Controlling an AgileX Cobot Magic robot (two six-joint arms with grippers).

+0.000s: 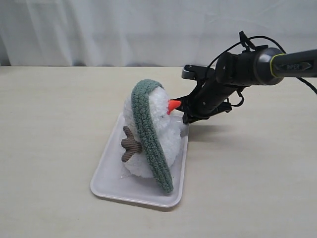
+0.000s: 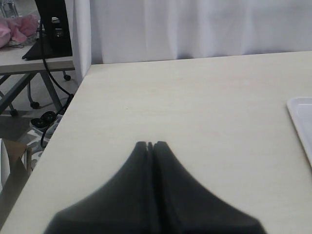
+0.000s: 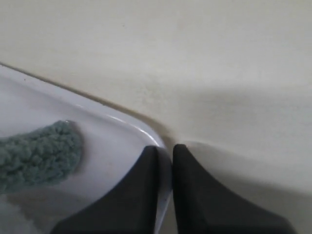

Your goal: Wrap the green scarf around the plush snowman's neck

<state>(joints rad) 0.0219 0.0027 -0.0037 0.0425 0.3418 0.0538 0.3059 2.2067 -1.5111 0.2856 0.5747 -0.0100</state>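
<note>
At the centre of the tabletop [image 1: 247,188], exterior view: the plush snowman [image 1: 166,131] rests on a white tray [image 1: 106,186], its orange nose [image 1: 174,105] pointing right and one brown twig arm [image 1: 131,144] showing on its left side. The green scarf [image 1: 146,129] arcs over the top of the head and runs down the near side, its end reaching the tray's near edge. The right arm enters from the right; the right end effector [image 1: 187,119] sits low at the tray's far right corner, just beside the nose.

Left wrist view: the left end effector [image 2: 150,144] has its fingers pressed together with nothing between them, above bare tabletop; one corner of the tray [image 2: 301,122] shows, well apart from it.

Right wrist view: the right end effector's fingers are drawn together, only a slim gap left, directly at the tray's rim [image 3: 122,119]; whether they pinch the rim cannot be told. A rounded end of the scarf [image 3: 44,153] lies on the tray floor, apart from the fingers
</note>
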